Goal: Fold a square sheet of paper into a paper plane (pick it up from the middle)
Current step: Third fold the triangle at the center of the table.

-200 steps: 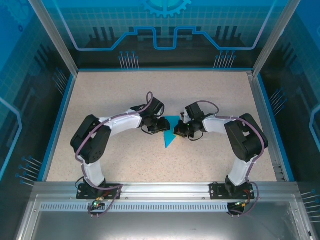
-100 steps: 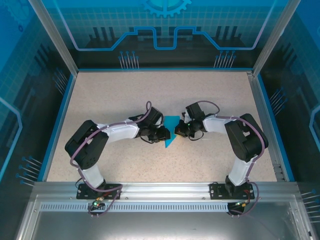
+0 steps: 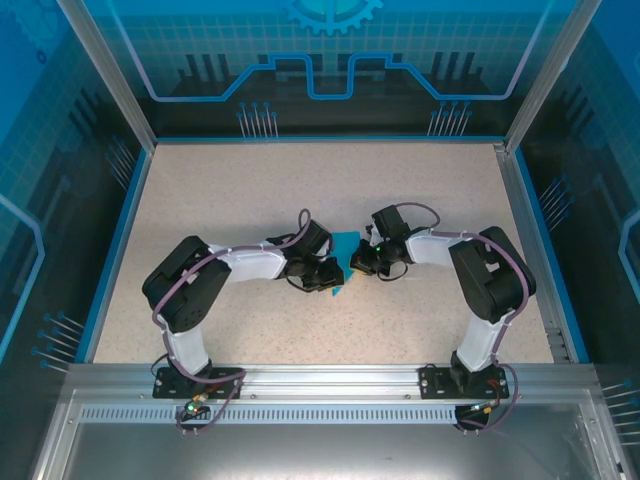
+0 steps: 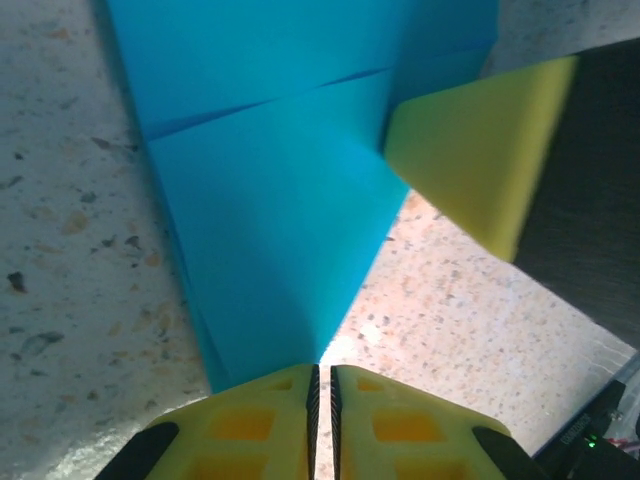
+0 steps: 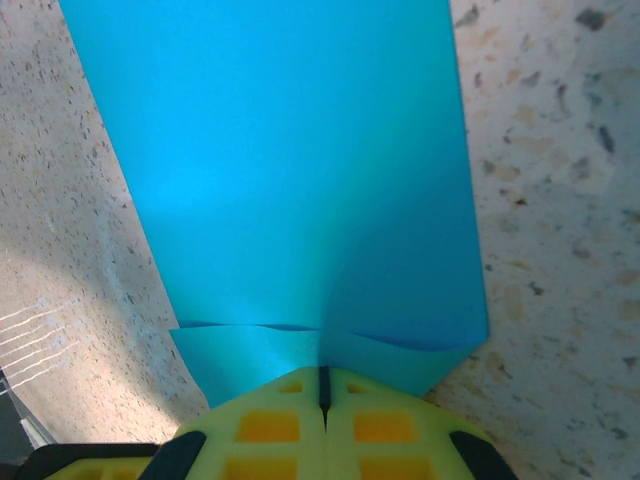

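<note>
Left wrist view: left tool (image 4: 320, 378) closing on the tip of the thin bright blue folded paper sheet (image 4: 280, 220); right tool (image 5: 322, 378) closed on its edge. Likely light, floppy; grip creases.

A speckled beige tabletop (image 3: 300, 190) fills the middle, edged on its left, far and right sides by a thin blue strip (image 3: 320, 139). 2 slanted aluminium posts (image 3: 105, 70) rise from the far corners. The far wall panel (image 3: 330, 60) is blue with a fine grid, a lighter outlined band and part of a gear (image 3: 335, 12) at its top. Dark blue circuit-patterned side panels (image 3: 40, 200) stand left and right. A slotted aluminium rail (image 3: 330, 385) runs along the near edge, with a grey metal shelf (image 3: 320, 450) nearer still. The light is bright and even.
</note>
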You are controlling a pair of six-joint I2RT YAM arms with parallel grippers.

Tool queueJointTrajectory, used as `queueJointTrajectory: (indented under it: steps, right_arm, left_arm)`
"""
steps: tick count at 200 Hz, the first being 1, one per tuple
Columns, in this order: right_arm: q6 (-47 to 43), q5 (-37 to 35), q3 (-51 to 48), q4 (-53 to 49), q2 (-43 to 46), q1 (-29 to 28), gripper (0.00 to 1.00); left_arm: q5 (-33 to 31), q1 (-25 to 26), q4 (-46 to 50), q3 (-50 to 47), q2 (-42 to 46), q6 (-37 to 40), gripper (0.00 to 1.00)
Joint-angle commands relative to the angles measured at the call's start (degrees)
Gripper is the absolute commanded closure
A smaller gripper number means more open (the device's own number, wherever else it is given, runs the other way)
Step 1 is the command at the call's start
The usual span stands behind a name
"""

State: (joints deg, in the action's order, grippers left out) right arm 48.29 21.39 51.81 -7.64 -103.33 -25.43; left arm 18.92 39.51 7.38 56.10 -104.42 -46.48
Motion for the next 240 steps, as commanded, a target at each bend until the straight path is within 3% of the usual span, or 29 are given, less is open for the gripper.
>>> queueJointTrajectory:
  steps: [1,86,153,240]
  right_arm:
    - [1.15,-2.90,0.31,-3.86,-1.33,1.39,1.00]
    - [1.85,-4.86,-0.47,-4.76,-1.10,2.40,1.00]
    - [-5.30,2.26,-0.96,-0.81,8.17,-1.07,1.00]
    - [-3.93,5.37,-4.01,1.77,3.46,-5.06,1.00]
  left_arm:
    - [-0.46,0.44,2.38,1.99,-1.21,0.40,0.87]
    - [-5.51,0.43,8.12,3.02,-4.01,1.04,0.93]
    - [-5.49,0.50,8.71,3.13,-4.65,1.18,0.96]
    - [-5.94,0.51,8.53,2.26,-4.30,0.75,1.00]
